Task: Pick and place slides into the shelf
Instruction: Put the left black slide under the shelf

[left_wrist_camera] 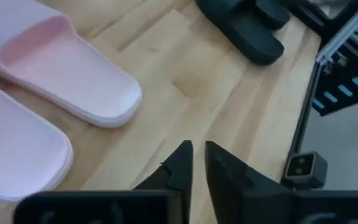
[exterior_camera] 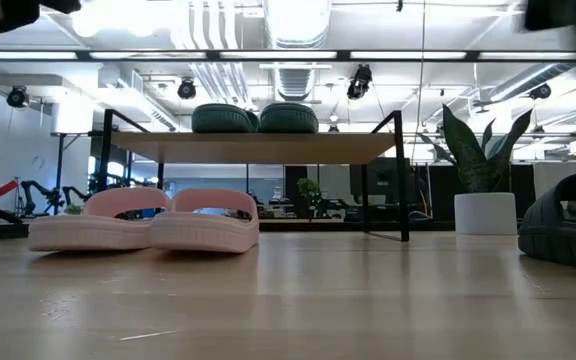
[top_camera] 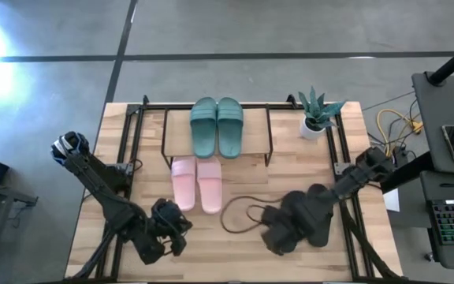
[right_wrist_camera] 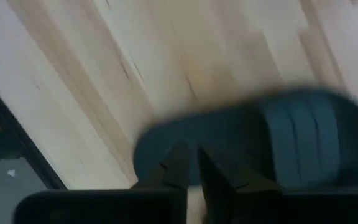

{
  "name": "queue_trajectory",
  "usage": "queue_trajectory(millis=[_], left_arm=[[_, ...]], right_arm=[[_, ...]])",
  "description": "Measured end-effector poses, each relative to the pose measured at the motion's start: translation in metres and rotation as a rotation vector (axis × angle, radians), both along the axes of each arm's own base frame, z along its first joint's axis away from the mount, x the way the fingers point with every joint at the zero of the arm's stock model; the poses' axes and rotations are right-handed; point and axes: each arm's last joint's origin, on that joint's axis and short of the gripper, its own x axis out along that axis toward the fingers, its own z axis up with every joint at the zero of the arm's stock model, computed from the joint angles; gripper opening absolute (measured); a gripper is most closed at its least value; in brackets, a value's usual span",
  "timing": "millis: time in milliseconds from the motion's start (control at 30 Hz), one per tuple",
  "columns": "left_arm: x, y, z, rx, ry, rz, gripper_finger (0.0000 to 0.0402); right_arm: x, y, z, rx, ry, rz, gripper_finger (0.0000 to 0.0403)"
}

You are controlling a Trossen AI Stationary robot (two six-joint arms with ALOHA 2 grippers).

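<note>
green slides (top_camera: 217, 126) on shelf (top_camera: 181, 130) top | pink slides (top_camera: 196, 182) on desk (top_camera: 243, 181) just in front | right claw (right_wrist_camera: 190, 163) near-closed, empty, over black slide (right_wrist_camera: 272, 140); suggest opening wide, clamping the strap | left claw (left_wrist_camera: 196, 163) near-closed, idle beside pink pair

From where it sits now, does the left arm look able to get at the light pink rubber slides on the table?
Probably yes. The left gripper hovers near the table's front edge, fingers nearly together, close by the light pink rubber slides. Only bare wooden table lies between them; the black slides lie off to the side.
</note>
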Motion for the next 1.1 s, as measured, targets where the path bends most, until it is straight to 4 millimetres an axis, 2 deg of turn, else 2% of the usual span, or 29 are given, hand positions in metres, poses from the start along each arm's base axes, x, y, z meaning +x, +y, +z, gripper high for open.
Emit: queue_trajectory(millis=[200,267,367,500,667,900,1100], left_arm=[[0.002,0.002,0.000,0.012,-0.008,0.014,0.0086],[0.002,0.003,0.000,0.027,-0.006,0.002,0.0101],[0.002,0.003,0.000,0.051,-0.002,-0.018,0.0116],[0.003,0.003,0.001,0.048,-0.002,-0.020,0.0120],[0.003,0.002,0.001,0.038,-0.005,-0.019,0.0121],[0.002,0.003,-0.002,0.037,0.008,-0.025,0.0121],[0.001,0.003,-0.006,0.037,0.026,-0.033,0.0121]], right_arm=[[-0.053,0.035,0.003,-0.165,0.021,-0.085,0.0113],[-0.068,0.045,0.003,-0.242,-0.043,-0.045,0.0139],[-0.080,0.055,-0.001,-0.359,-0.155,0.025,0.0165],[-0.082,0.059,-0.022,-0.457,-0.129,0.124,0.0183],[-0.083,0.057,-0.045,-0.523,-0.076,0.123,0.0192],[-0.082,0.045,-0.062,-0.565,-0.046,0.108,0.0191],[-0.082,0.026,-0.080,-0.625,0.008,0.076,0.0191]])
